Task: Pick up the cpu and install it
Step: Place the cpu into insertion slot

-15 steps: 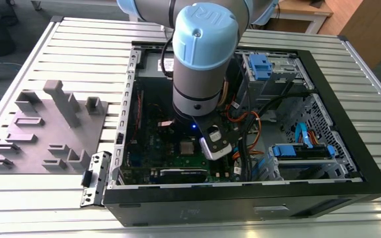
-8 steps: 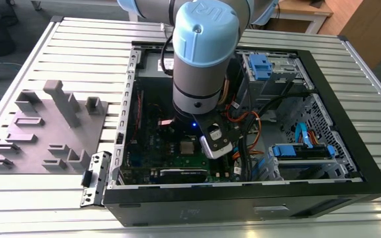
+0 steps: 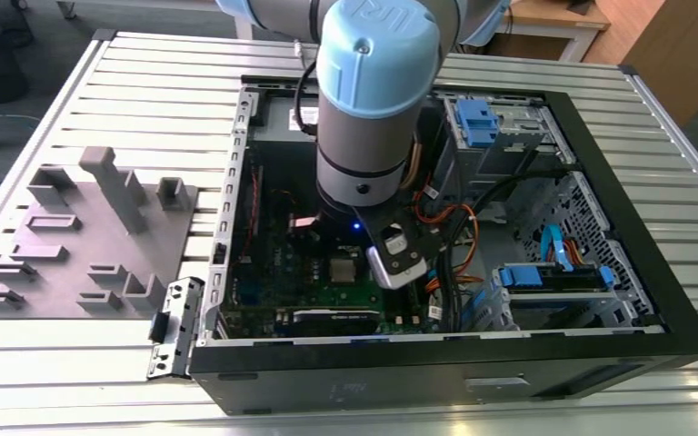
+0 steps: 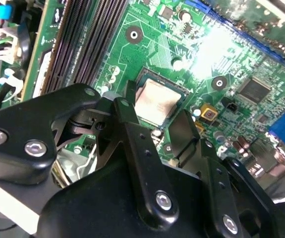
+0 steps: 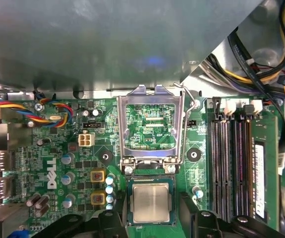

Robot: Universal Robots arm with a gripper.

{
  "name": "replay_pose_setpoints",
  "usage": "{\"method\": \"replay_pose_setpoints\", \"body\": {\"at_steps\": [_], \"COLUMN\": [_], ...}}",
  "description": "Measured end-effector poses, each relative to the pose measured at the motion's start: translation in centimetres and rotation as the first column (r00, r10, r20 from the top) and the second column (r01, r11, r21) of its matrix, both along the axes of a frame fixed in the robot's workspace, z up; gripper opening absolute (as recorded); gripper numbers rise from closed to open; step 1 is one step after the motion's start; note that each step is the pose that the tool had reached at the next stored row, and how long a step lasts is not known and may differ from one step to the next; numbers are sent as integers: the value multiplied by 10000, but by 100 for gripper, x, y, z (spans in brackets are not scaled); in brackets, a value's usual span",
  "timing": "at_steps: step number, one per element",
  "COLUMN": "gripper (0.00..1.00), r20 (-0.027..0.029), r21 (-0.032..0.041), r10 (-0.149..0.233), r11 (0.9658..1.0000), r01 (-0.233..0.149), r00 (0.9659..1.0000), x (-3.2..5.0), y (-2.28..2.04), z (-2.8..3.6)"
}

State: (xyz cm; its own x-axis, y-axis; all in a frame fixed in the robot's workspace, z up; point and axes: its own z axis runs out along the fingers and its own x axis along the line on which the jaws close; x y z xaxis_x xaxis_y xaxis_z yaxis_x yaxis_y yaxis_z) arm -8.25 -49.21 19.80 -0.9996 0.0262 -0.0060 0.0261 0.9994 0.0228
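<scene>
Pincer (image 5: 152,220) released, fingers (image 4: 127,119) spread and straddling the cpu (image 5: 152,202), which lies flat in its socket on the green board (image 5: 48,148). Tight here! Any sideways drift and a finger could clip the socket edge or skew the chip. Just beyond, the metal frame (image 5: 149,124) is swung open. Memory slots (image 5: 231,158) and cables (image 5: 261,54) crowd one flank.

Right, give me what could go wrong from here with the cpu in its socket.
1. The tool has its fingers apart, close on either side of the cpu; a tilted pull-away could catch an edge and unseat it.
2. The metal frame is flipped open, so nothing clamps the chip; a bump may shift it.
3. Orange cables hang beside the arm in the exterior view and might snag.
</scene>
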Motion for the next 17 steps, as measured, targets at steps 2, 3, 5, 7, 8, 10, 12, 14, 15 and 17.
{"method": "replay_pose_setpoints", "body": {"at_steps": [2,3,5,7,8,10,12,14,15,17], "gripper": [54,54,54,54,54,54,54,52,46,40], "r20": [1,1,3,2,1,2,1,2,1,1], "r21": [2,2,6,4,2,4,3,3,3,3], "r10": [0,0,0,0,0,0,0,0,-1,-1], "r11": [10000,10000,10000,10000,10000,10000,10000,10000,10000,10000], "r01": [0,0,0,0,0,0,0,0,1,1], "r00": [10000,10000,10000,10000,10000,10000,10000,10000,10000,10000], "x": [0,0,0,0,0,0,0,0,0,0], "y": [0,0,1,0,0,0,0,0,0,0], "z": [26,35,36,38,40,41,43,44,45,47]}}
